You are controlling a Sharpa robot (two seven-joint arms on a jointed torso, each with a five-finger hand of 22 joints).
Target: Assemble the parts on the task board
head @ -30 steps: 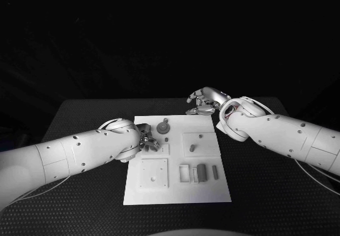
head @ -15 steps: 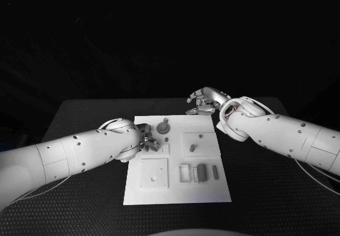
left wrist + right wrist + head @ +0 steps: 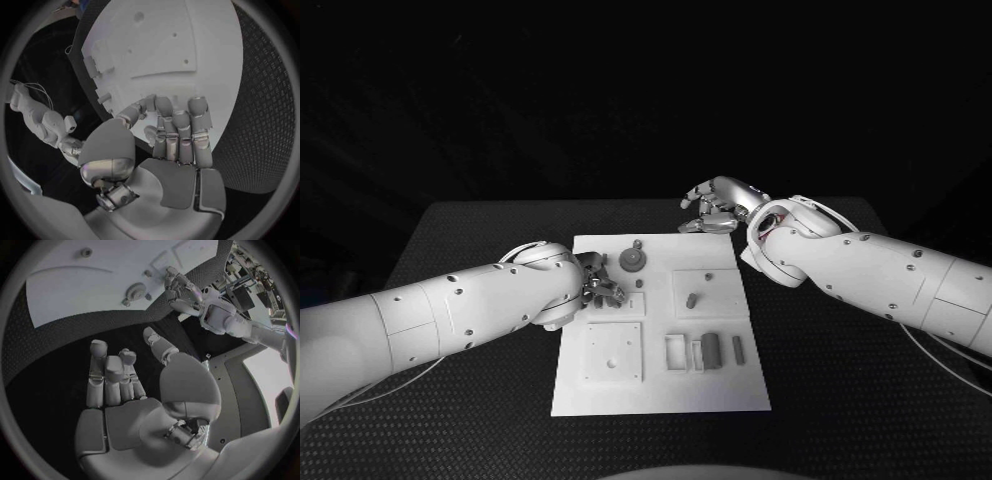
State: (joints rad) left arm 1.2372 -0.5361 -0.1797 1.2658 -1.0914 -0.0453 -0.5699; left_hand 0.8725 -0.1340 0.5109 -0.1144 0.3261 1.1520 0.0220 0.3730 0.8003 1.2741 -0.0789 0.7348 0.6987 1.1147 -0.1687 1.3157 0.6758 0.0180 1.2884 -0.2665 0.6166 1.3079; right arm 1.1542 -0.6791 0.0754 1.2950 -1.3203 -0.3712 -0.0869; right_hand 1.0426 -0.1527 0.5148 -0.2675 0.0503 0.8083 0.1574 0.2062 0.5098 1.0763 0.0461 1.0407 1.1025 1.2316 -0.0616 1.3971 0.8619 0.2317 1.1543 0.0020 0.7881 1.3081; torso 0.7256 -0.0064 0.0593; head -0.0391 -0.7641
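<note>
The left hand [image 3: 600,288] sits low over the left side of the white task board [image 3: 733,395], its fingers curled down over a small white plate. In the left wrist view its fingers [image 3: 181,132] bend close together over the board's edge, and whether they pinch that plate or only touch it I cannot tell — the fingertips hide the contact. The right hand [image 3: 718,205] hovers off the board's far right corner, above the black table [image 3: 473,225]; in the right wrist view its fingers [image 3: 109,375] are loosely curved and apart, holding nothing.

My judgement is that the step in hand is a pickup or seating of a small part on the board's left side. The next move calls for a firm pinch and a straight lift. Other parts [image 3: 711,350] lie beside the trays nearer the robot, untouched.
</note>
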